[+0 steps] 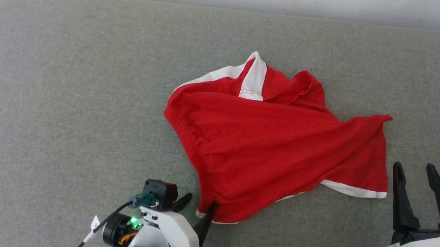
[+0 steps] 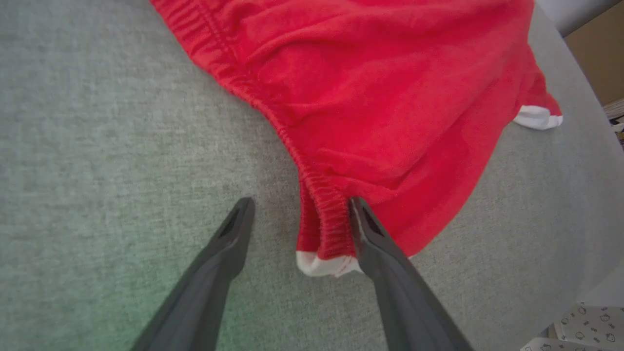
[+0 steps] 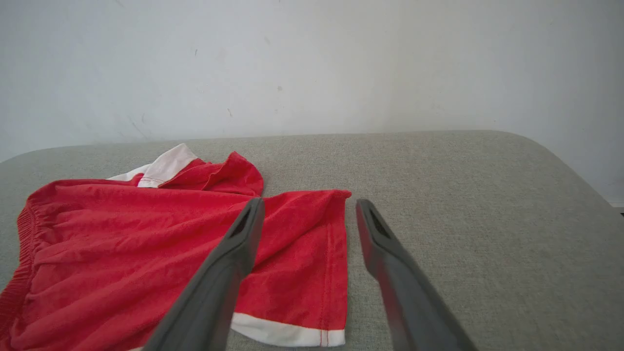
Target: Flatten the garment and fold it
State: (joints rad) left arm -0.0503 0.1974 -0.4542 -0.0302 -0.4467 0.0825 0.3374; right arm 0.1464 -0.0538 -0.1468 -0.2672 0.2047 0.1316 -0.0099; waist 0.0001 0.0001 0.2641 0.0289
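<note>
Garment (image 1: pixel 273 142) lying rumpled mid-counter (image 1: pixel 52 88), long axis running left to right. Left hand (image 1: pixel 202 199), fingers apart, is straddling the near waistband corner. Right hand (image 1: pixel 413 166), also apart, is hovering just beside the leg hem.

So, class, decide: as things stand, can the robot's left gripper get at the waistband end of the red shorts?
Probably yes. The left gripper stands open with the waistband end of the shorts between its fingers, and nothing lies over it.
</note>
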